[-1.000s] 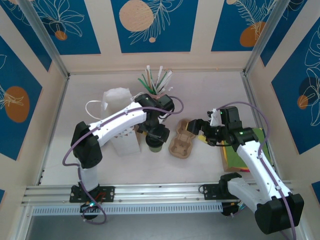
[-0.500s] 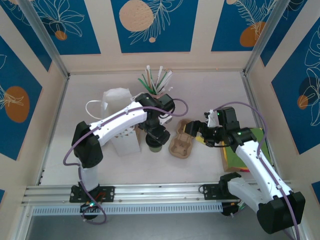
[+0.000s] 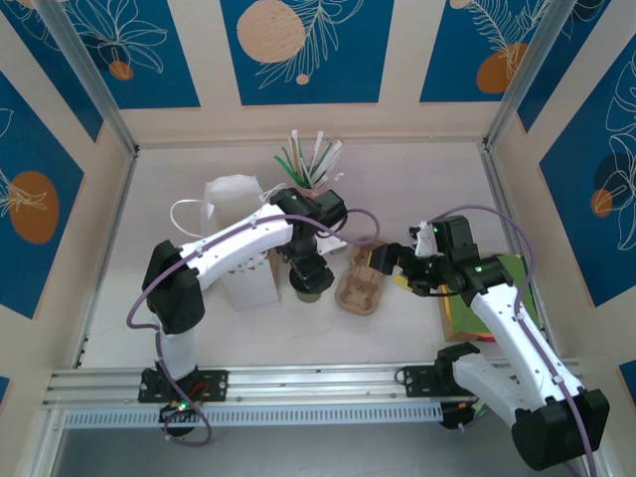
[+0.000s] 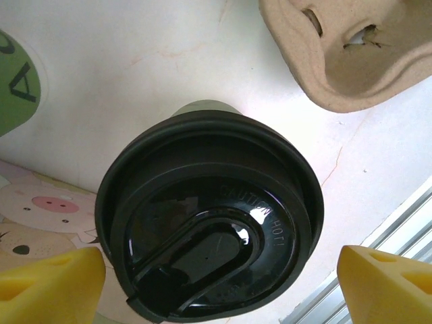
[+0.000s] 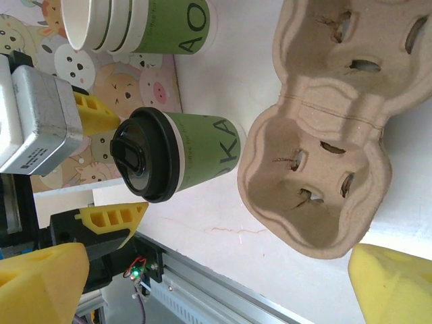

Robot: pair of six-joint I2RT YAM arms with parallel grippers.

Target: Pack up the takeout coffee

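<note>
Near the middle of the overhead view, the small green paper cup with a round black plastic lid (image 3: 310, 289) stands upright on the pale, smooth counter (image 3: 417, 189). It is just left of the tan moulded-pulp cup carrier (image 3: 360, 288) and apart from it. The left tool (image 3: 308, 270) hangs directly over the cup. Its wrist view shows yellow foam pads (image 4: 50, 277) spread wide at the lower corners, one on either side of the glossy lid and clamped on nothing. The lid has a raised rim and a sunken teardrop panel with a sip hole. The carrier is matte and fibrous, with rounded wells and torn slits in its walls. The right tool (image 5: 216, 283) is beside the carrier's right edge, its blocky yellow pads also wide apart with nothing between them. In the upper left of the right wrist view, a stack of lidless green paper cups with cream insides (image 5: 135, 23) stands beyond the lidded cup.
</note>
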